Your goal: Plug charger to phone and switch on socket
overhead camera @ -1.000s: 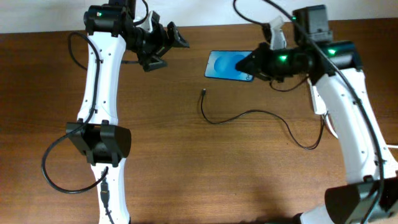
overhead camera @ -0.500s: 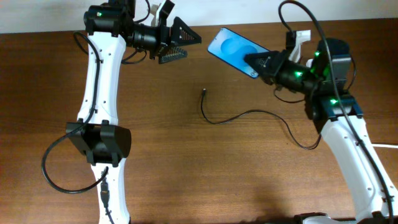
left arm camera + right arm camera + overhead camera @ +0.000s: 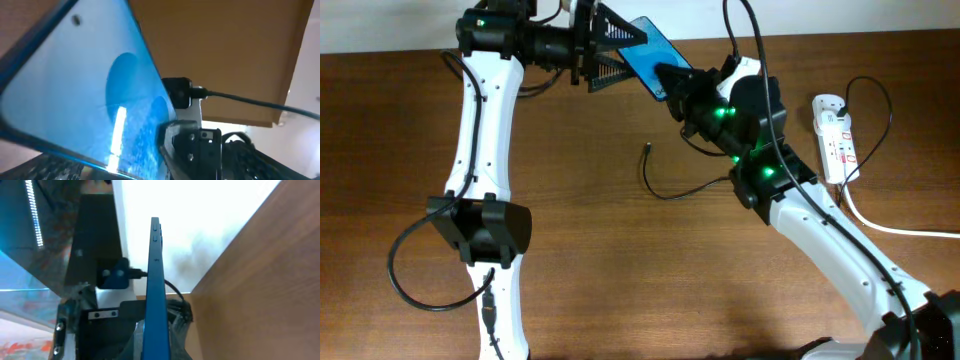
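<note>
Lifted off the table (image 3: 620, 260), the phone (image 3: 642, 52) now hangs in the air beyond the connector tip (image 3: 648, 150) of the charger (image 3: 710, 185). The right gripper (image 3: 672, 82) has carried it there, clamped on its nearer end. The left gripper (image 3: 608, 52) has turned to meet it, its 2 fingers spread wide at the phone's far end; whether they touch it I cannot tell.

The phone's long axis runs diagonally, from the right gripper up and away toward the left one. Its blue screen fills the left wrist view (image 3: 75, 90), while the right wrist sees it edge-on (image 3: 154, 280). Which end carries the port cannot be made out.

It looks rigid, light and slick-faced, so it is best held by the long frame edges with the port end free. The charger lies limp on the table, best pinched just behind the tip. The socket (image 3: 833, 135) lies well apart from the tip, on the right arm's side.
</note>
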Robot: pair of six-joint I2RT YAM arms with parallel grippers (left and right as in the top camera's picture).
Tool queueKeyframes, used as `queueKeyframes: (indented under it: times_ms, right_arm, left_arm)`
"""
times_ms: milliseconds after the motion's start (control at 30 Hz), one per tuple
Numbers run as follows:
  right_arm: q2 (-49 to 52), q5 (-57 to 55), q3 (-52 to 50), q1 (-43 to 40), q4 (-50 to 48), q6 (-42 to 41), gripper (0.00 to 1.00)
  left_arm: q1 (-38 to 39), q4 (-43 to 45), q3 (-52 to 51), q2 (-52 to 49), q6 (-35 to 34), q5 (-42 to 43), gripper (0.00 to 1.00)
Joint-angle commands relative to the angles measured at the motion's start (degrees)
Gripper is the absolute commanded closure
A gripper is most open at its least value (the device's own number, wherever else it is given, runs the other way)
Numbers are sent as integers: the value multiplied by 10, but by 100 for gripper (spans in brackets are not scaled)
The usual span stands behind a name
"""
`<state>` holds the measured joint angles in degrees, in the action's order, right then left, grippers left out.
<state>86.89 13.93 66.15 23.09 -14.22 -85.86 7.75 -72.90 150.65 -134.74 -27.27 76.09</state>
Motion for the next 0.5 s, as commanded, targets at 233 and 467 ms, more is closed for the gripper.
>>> queueKeyframes:
  times_ms: [233,467]
  right_arm:
    - [14,-109,7,66,-12,-91,96]
    - [16,-86,7,79,-2,-182,96]
  left_arm:
    - [1,18,10,-2,-71,-47,17]
    - [15,81,10,-2,-128,-88,29]
